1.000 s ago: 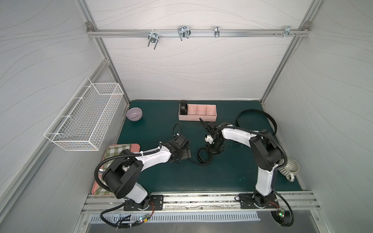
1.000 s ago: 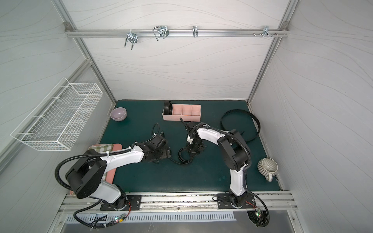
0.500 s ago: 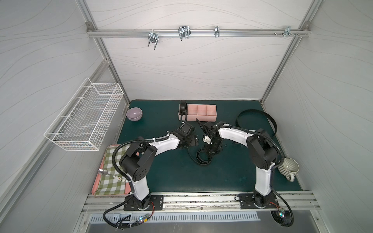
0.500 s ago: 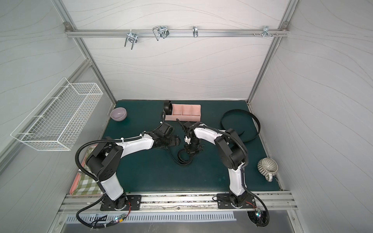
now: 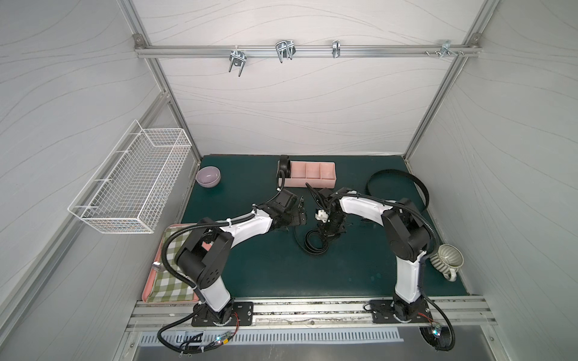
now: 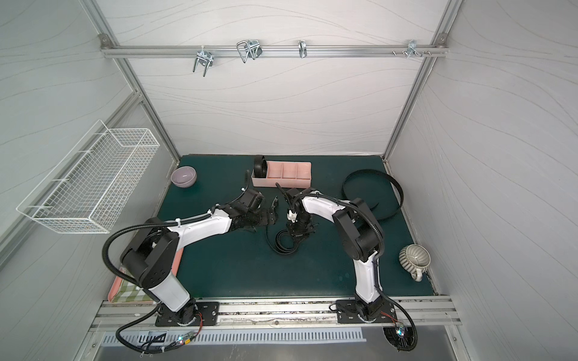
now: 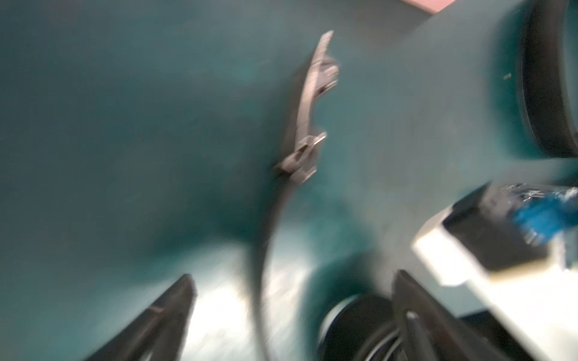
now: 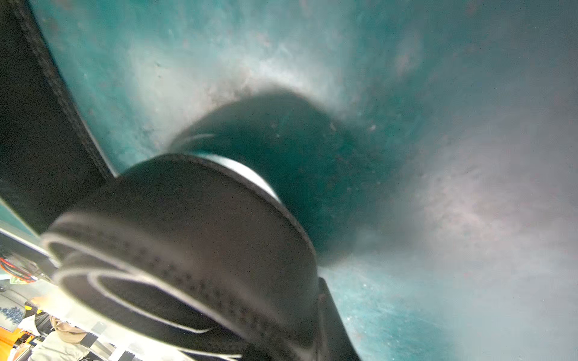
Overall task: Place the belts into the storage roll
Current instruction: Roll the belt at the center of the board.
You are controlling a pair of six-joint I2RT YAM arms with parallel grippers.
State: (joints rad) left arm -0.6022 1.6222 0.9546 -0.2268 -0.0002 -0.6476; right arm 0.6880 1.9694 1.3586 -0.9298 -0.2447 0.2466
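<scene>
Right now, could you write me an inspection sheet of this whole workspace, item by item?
Surface: dark green mat.
Job's things: coiled belt standing in the pink storage tray's end compartment; half-coiled belt mid-mat; loose belt looped at the mat's right edge.
Clutter: purple bowl, ribbed mug, checked-cloth tray, wire basket on wall.
Grippers: left fingers spread wide, empty; right fingers shut on half-coiled belt.
Cables: black ribbed cables along both arms; loose wiring at the bases.
Surroundings: white panel walls, overhead rail with hooks.

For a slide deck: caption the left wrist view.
Open left gripper faces the thin black belt's metal-buckle end against the dark green mat.
</scene>
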